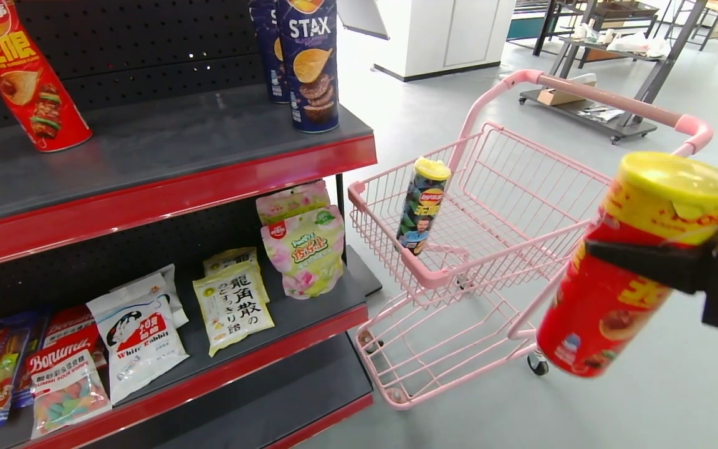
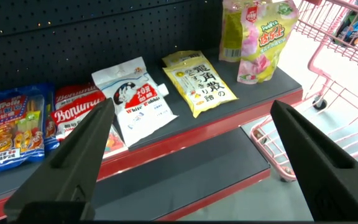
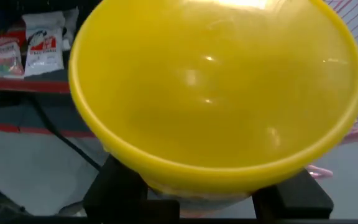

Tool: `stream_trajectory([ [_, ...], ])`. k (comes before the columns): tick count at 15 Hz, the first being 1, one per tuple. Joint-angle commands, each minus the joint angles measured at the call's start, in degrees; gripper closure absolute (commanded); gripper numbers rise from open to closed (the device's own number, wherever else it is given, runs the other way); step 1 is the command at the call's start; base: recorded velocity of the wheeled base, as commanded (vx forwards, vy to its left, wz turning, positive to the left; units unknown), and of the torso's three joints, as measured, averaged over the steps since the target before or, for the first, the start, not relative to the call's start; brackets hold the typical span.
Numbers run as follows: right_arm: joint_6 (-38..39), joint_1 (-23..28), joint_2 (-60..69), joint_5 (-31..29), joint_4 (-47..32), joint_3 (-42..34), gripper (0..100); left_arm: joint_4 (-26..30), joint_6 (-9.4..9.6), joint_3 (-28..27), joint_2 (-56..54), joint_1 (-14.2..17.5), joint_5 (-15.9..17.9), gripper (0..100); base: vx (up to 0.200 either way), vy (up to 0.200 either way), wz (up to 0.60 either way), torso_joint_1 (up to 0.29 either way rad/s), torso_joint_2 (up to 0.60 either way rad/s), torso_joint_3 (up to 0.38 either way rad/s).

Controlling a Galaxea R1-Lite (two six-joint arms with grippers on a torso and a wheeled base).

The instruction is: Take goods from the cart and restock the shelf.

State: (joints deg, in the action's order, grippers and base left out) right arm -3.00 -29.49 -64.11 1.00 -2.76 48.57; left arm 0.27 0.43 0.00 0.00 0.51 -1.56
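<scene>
Head view, right edge: your right gripper (image 1: pixel 652 265) is clamped on the red can (image 1: pixel 602 312) just below its yellow lid (image 1: pixel 677 181). The can tilts, lid uppermost, and hangs in the air off the right of the pink cart (image 1: pixel 608 100). Centre of the frame: a dark can (image 1: pixel 424 206) with a yellow lid stands in the cart's basket, against its left wall. Upper left: the top board of the shelf (image 1: pixel 166 143) carries a second red can (image 1: pixel 25 81). At top centre stand dark blue cans (image 1: pixel 312 68). Lower left: the board below holds snack bags (image 1: pixel 138 337). Left wrist view: your left gripper (image 2: pixel 191 109) holds nothing, and its jaws stand wide apart in front of that bag row.
</scene>
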Motion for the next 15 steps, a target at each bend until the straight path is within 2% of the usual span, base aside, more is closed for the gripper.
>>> stream_trajectory([
  [1,-1.7,-2.0,7.3,-0.1,-0.6,-5.7,100,0.0,0.01,0.0,0.1,0.0,0.0,0,0.0,0.0,0.0,0.0,0.0,0.0],
  [7,-2.5,-1.8,7.4,-0.1,-0.7,-6.2,100,0.0,0.01,0.0,0.1,0.0,0.0,0,0.0,0.0,0.0,0.0,0.0,0.0],
  [12,-2.6,-1.7,7.5,-0.2,-0.6,-6.5,100,0.0,0.01,0.0,0.1,0.0,0.0,0,-0.2,0.0,0.0,0.002,0.0,0.006],
  [15,-2.6,-1.6,7.2,-1.1,-0.6,-6.6,100,0.0,0.01,0.0,0.1,0.0,0.0,0,0.0,0.0,0.0,0.0,0.0,0.0],
])
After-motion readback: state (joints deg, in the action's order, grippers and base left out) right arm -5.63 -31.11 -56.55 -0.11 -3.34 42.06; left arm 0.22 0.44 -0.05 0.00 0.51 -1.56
